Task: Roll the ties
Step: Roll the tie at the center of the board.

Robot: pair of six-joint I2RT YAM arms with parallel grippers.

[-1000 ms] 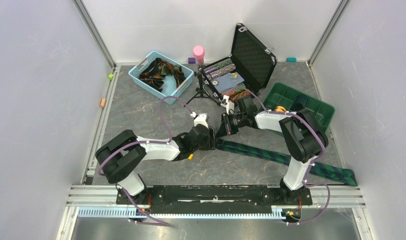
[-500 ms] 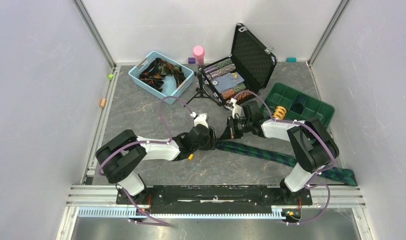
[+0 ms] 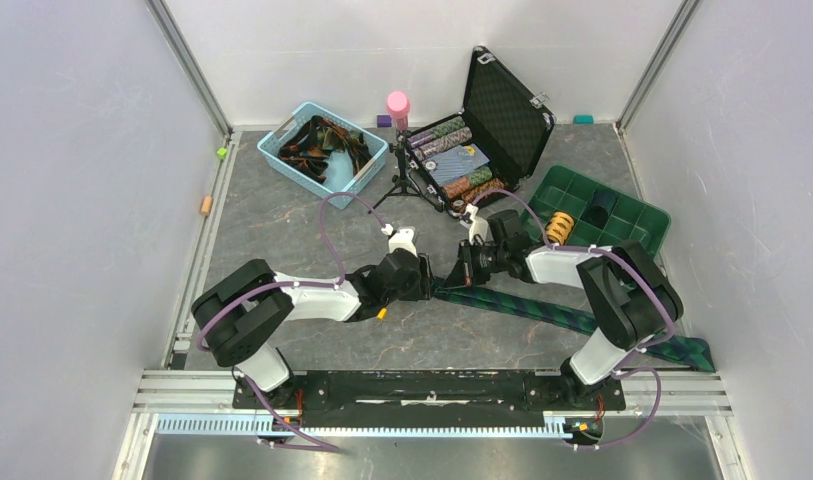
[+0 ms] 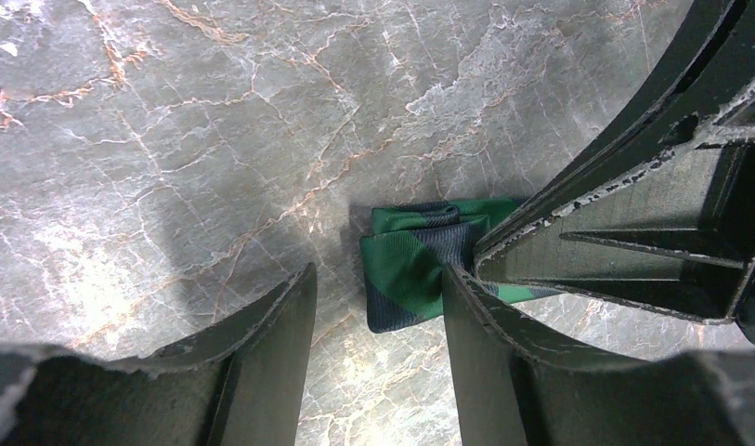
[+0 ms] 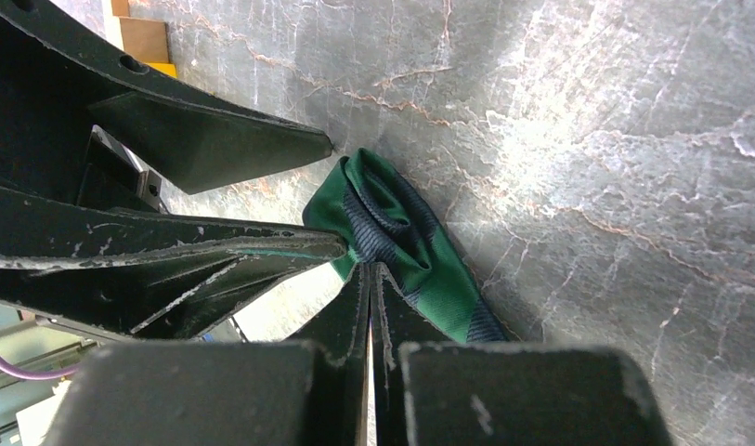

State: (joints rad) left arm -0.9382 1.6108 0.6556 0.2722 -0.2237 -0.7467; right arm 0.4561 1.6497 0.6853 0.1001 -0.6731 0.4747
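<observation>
**Plaid tie fold at my tips**

My L gripper (image 4: 375, 279) is spread, w/ the folded end of the plaid tie (image 4: 406, 269) between its fingers. My R gripper (image 5: 369, 269) is pressed together at the fold; can't tell if cloth's caught. The rest of the tie lies flat on the table (image 3: 282, 220) twd the near-right corner.

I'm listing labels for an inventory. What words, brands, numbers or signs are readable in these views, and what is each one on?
No text can be read in any view.
The black case, blue basket, green tray and pink bottle show no lettering clear enough to read.
The plaid tie shows only its pattern.
</observation>
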